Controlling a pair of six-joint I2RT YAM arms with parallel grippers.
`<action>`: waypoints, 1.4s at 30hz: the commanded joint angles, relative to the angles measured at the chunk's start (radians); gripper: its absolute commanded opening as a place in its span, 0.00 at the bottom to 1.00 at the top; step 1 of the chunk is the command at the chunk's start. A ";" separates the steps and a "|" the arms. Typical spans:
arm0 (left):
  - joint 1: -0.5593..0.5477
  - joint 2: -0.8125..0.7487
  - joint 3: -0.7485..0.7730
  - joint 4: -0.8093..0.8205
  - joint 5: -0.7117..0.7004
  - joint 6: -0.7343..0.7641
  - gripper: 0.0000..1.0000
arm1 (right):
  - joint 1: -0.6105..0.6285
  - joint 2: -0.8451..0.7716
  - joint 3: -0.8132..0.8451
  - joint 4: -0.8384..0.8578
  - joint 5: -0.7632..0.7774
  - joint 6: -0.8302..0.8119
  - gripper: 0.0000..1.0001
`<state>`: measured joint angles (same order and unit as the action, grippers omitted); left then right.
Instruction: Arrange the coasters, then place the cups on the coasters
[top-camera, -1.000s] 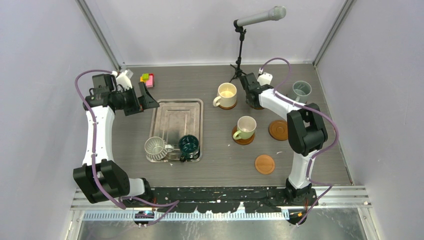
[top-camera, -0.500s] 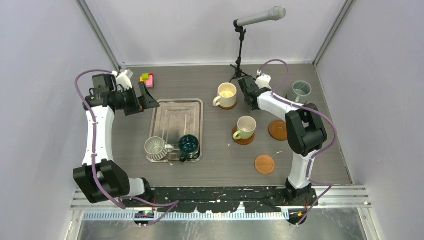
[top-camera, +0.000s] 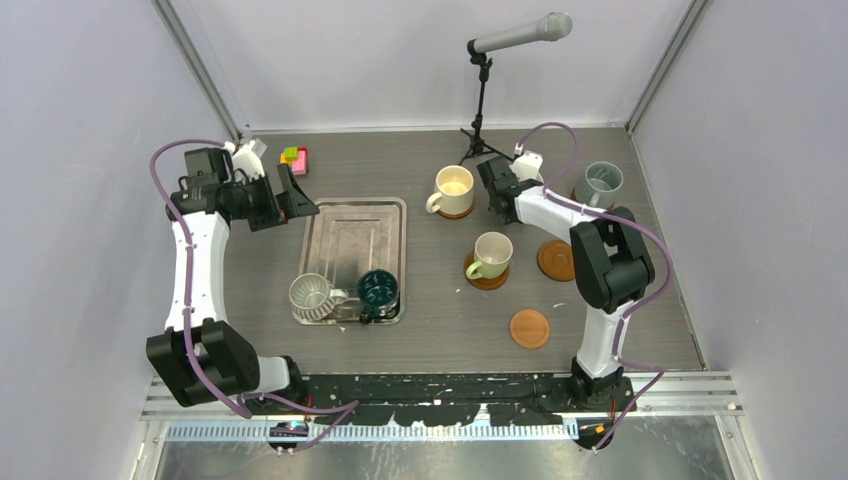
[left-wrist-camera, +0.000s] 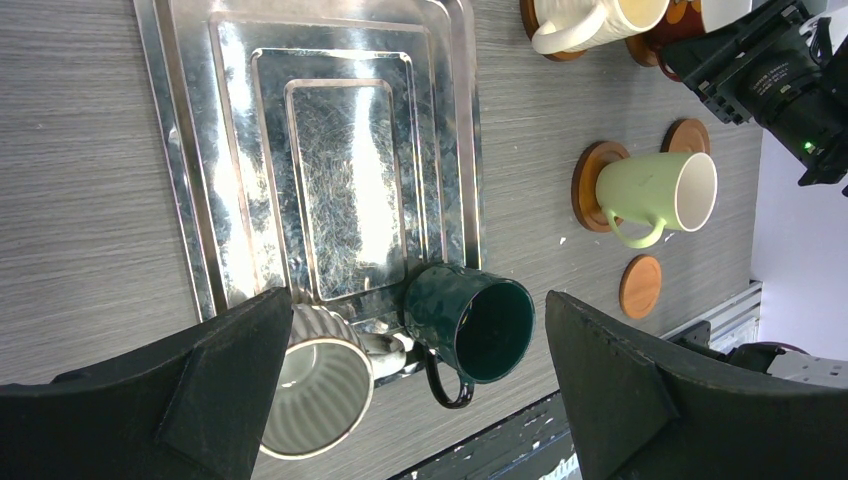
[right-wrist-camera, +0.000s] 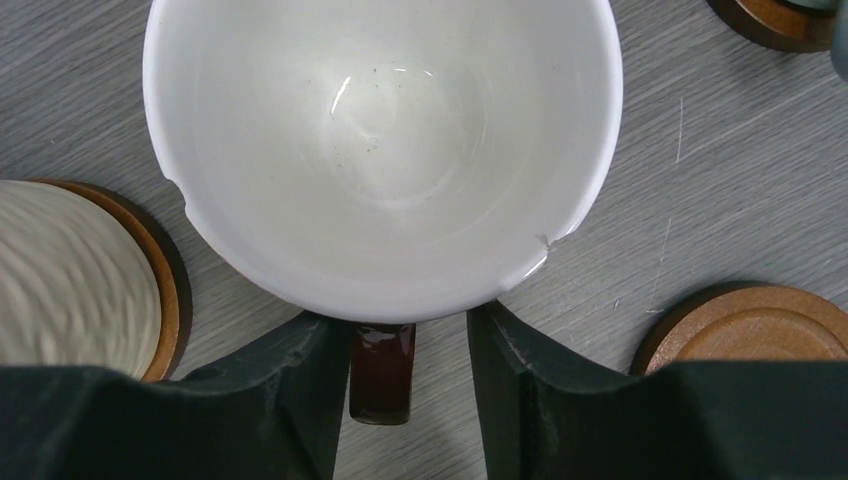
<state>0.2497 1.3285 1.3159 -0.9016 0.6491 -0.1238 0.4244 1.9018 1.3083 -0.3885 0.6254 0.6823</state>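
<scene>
A dark red-brown cup (right-wrist-camera: 380, 140) with a white inside fills the right wrist view. Its handle (right-wrist-camera: 381, 375) lies between the fingers of my right gripper (right-wrist-camera: 408, 322), which is open; a gap shows on the handle's right side. In the top view that gripper (top-camera: 499, 192) hides this cup. The cream cup (top-camera: 453, 188) and the pale green cup (top-camera: 493, 252) each stand on a coaster. Two coasters (top-camera: 556, 260) (top-camera: 529, 328) lie bare. The grey-blue cup (top-camera: 603, 180) is at the far right. My left gripper (top-camera: 293, 200) hangs open over the tray's far left corner.
The steel tray (top-camera: 350, 232) carries the ribbed silver-grey cup (top-camera: 312, 297) and the dark teal cup (top-camera: 378, 291) at its near edge. A microphone stand (top-camera: 480, 110) rises at the back, close to the right gripper. A small coloured block toy (top-camera: 295, 158) sits at the back left.
The right gripper's jaws have parted from shut on the red-brown cup's handle, and the wrist has shifted slightly toward the front. The left arm has not moved.
</scene>
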 joint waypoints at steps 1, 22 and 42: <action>0.008 -0.009 0.026 0.014 0.022 -0.002 1.00 | 0.000 -0.064 -0.002 0.031 0.044 0.003 0.54; 0.008 0.044 0.126 -0.227 -0.027 0.312 1.00 | -0.001 -0.254 -0.107 0.093 -0.076 -0.151 0.63; 0.007 -0.008 -0.016 -0.579 -0.295 0.921 1.00 | -0.096 -0.478 -0.037 -0.066 -0.505 -0.397 0.76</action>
<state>0.2512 1.3731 1.3525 -1.3960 0.4339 0.6468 0.3790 1.4704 1.1961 -0.3782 0.3252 0.3710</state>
